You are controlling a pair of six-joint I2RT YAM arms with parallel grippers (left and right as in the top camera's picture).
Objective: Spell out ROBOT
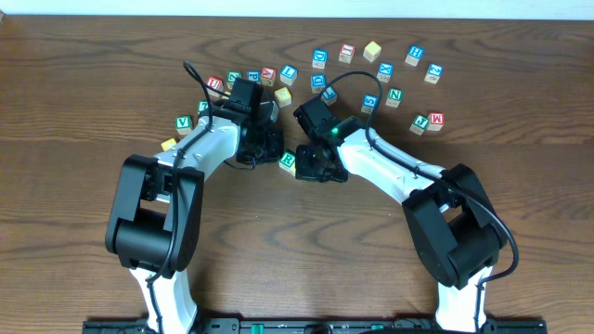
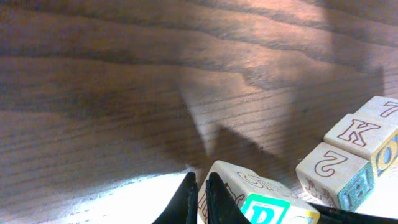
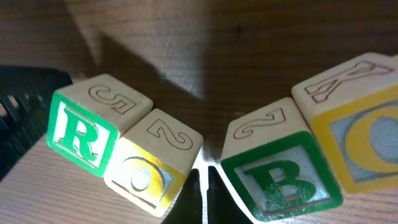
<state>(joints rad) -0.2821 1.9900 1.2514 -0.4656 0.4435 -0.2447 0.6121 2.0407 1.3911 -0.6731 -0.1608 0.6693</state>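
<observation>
Overhead, both arms meet mid-way across the brown wooden surface point(image 1: 297, 278). The left tool point(image 1: 264, 147) lies at 9 o'clock of the small green-printed wooden R cube point(image 1: 288, 160), and the right tool point(image 1: 308, 167) lies close at its 3 o'clock. Loose wooden letter cubes point(image 1: 371, 74) scatter toward 12 o'clock; which one is the blue-printed T cube I cannot tell.

From the left wrist, the left tool point(image 2: 199, 198) is clenched on nothing, its tips just at 9 o'clock of the R cube point(image 2: 261, 202).

From the right wrist, the right tool point(image 3: 205, 193) is also clenched and empty. Its tips poke into the gap between the first yellow-faced wooden cube point(image 3: 149, 165) and the green-printed wooden B cube point(image 3: 280, 177). The R cube point(image 3: 81, 130) touches the first yellow cube. The second yellow-faced wooden cube point(image 3: 360, 130) touches B at 2 o'clock. The two pairs angle into a shallow V.

The step looks like closing and straightening the row. Best to draw the tips clear, push B's pair low toward 9 o'clock so it slides rather than tips, and brace R with the left tool.
</observation>
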